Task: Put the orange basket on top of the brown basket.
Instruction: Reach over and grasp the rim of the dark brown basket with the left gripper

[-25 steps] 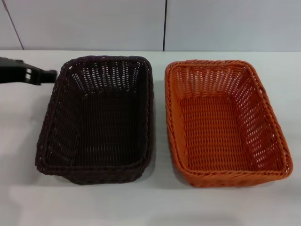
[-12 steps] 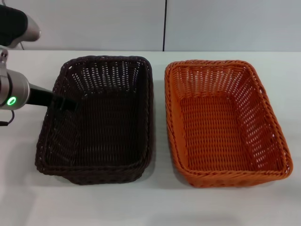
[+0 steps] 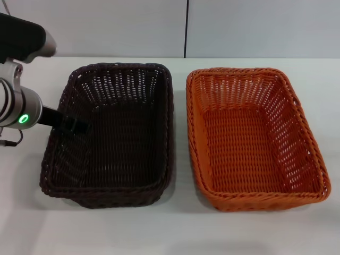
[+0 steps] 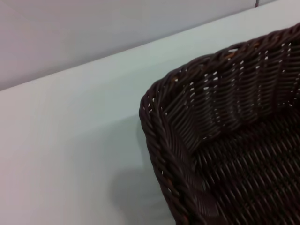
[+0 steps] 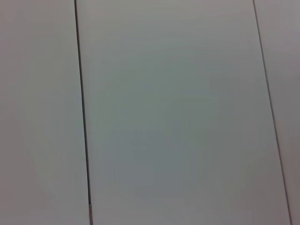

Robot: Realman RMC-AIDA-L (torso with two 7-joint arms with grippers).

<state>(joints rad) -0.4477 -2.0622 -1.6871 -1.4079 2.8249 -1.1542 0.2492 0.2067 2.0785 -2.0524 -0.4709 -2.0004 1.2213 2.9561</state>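
**Left claw at the wrong basket's rim, orange basket untouched**

The left claw (image 3: pixel 77 126) is seen reaching in from the outer side, its dark tip lying over the left rim of the brown basket (image 3: pixel 114 135). From the head view it cannot be told whether the claw is spread or pressed together, or whether it touches the wicker; the left wrist view shows only a braided corner of the brown basket just beneath the camera and no fingers at all.

The orange basket (image 3: pixel 252 138) lies well away from the claw, on the far side of the brown one — the two are set side by side on the white worktop (image 3: pixel 175 228), long sides parallel, a narrow strip of worktop between them. Both stand upright and hold nothing, so nesting one inside the other is judged feasible, the sloped sides being made for it.

The task is judged not yet begun: the orange basket is not lifted or held. The claw's position at the brown rim may be meant to steady that basket as the receiver — this is only a guess.

The right claw is not in view; its wrist camera is turned toward a plain panelled wall (image 5: pixel 164 117), which suggests a parked arm.
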